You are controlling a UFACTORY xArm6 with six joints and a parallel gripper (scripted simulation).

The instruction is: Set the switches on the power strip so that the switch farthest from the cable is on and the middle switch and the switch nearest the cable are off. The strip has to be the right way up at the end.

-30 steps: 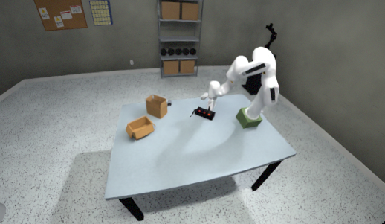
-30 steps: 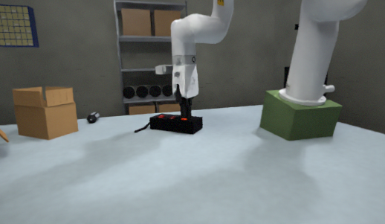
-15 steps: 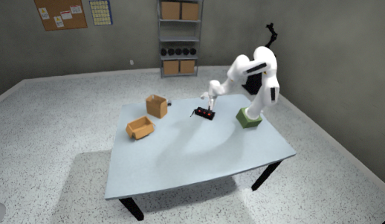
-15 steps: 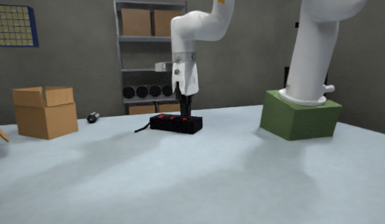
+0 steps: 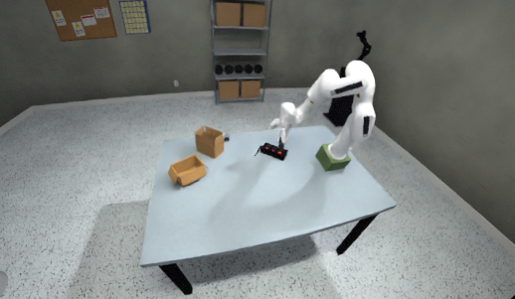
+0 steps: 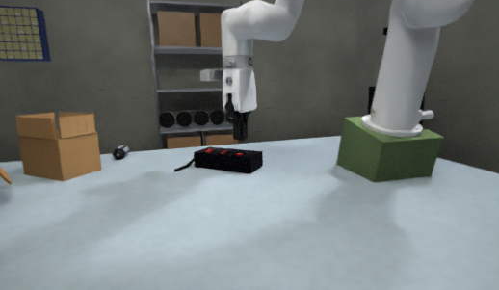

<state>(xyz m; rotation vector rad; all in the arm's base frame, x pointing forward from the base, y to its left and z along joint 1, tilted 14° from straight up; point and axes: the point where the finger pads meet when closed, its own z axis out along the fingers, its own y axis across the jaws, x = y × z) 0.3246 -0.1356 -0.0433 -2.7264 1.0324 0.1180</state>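
You see a black power strip (image 6: 228, 160) lying flat and right way up on the bench (image 6: 270, 228), its three red switches (image 6: 223, 152) facing upward in a row. Its short black cable (image 6: 184, 166) leaves the end toward the cardboard boxes.
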